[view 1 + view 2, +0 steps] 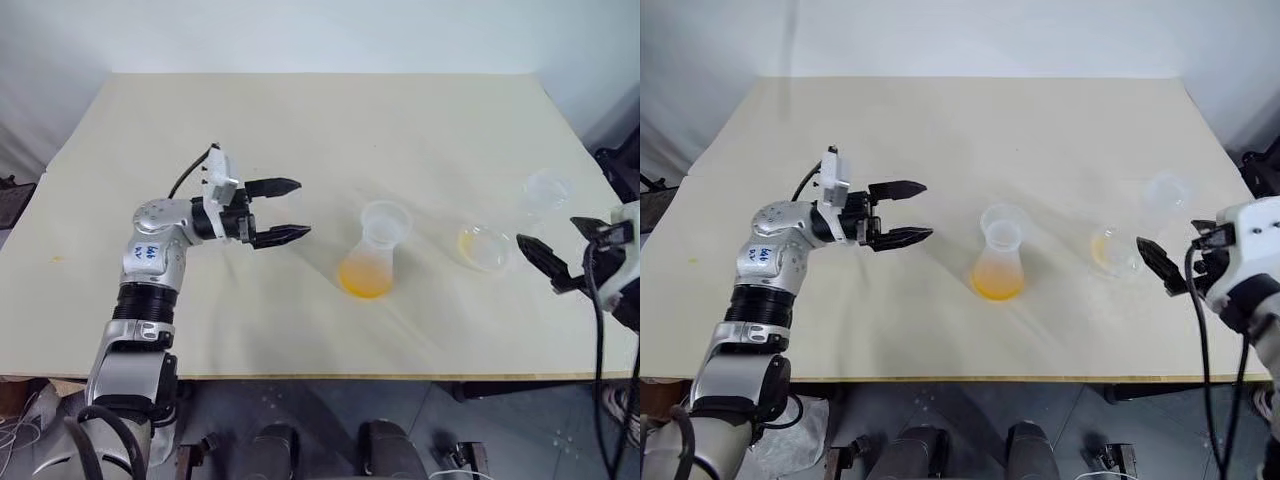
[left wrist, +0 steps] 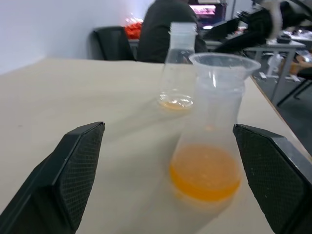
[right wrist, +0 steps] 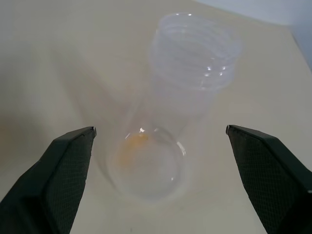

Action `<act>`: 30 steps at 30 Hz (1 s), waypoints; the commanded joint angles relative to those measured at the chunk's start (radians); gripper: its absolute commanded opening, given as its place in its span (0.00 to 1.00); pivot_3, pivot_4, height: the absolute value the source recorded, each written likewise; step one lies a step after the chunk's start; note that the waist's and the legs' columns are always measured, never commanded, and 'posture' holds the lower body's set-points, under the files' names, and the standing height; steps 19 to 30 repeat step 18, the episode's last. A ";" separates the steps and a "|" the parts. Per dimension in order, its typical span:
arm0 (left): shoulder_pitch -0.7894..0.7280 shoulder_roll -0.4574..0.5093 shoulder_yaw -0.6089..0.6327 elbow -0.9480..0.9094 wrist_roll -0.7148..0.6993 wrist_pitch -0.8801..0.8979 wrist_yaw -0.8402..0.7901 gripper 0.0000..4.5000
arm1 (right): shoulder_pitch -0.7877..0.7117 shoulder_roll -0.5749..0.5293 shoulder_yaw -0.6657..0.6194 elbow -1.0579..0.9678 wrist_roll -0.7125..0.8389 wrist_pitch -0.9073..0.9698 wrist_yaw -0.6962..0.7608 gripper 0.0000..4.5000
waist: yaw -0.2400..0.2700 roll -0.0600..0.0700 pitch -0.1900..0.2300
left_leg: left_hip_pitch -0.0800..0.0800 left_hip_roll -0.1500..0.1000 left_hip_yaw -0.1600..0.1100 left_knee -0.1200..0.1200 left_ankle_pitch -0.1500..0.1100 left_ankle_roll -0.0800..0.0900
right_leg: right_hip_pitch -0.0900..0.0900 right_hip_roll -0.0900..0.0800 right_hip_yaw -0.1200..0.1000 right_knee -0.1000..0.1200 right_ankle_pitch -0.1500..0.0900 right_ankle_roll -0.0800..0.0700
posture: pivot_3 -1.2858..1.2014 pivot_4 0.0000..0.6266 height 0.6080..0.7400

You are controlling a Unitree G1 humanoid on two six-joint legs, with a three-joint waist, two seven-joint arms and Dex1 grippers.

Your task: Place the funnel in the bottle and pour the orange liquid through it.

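- Worktop [image 1: 300, 130] from my head: the bottle [image 1: 370, 262] stands upright near the middle with the funnel [image 1: 385, 222] seated in its neck, and the orange liquid [image 1: 365, 277] pools in its wide base. So I judge the pour done.
- My left pincer [image 1: 288, 211] hangs just beside the bottle, fingers spread and empty, aimed at it and not touching, placed to steady it if needed.
- My right pincer [image 1: 545, 262] sits near the worktop's right edge, spread and holding nothing. A clear vessel [image 1: 483, 247] with a faint orange trace stands just ahead of it, its mouth farther back.
- Left wrist view: the bottle [image 2: 207, 151] stands between my spread fingers [image 2: 73, 170], and the funnel's rim [image 2: 224, 62] tops the neck. The emptied vessel stands behind, and a person sits beyond the worktop.
- Right wrist view: my fingers [image 3: 68, 165] stand wide on either side of the emptied vessel [image 3: 146, 168], clear of it, with its mouth beyond.
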 commanded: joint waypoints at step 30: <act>0.305 0.207 0.142 -0.247 -0.101 0.060 -0.055 1.00 | 0.159 -0.129 0.031 0.353 0.050 -0.609 0.688 1.00 | 0.007 -0.001 0.000 | 0.003 0.001 -0.001 -0.001 0.000 0.001 | 0.006 0.000 0.000 -0.005 0.000 0.000 | 0.52 0.24 1.00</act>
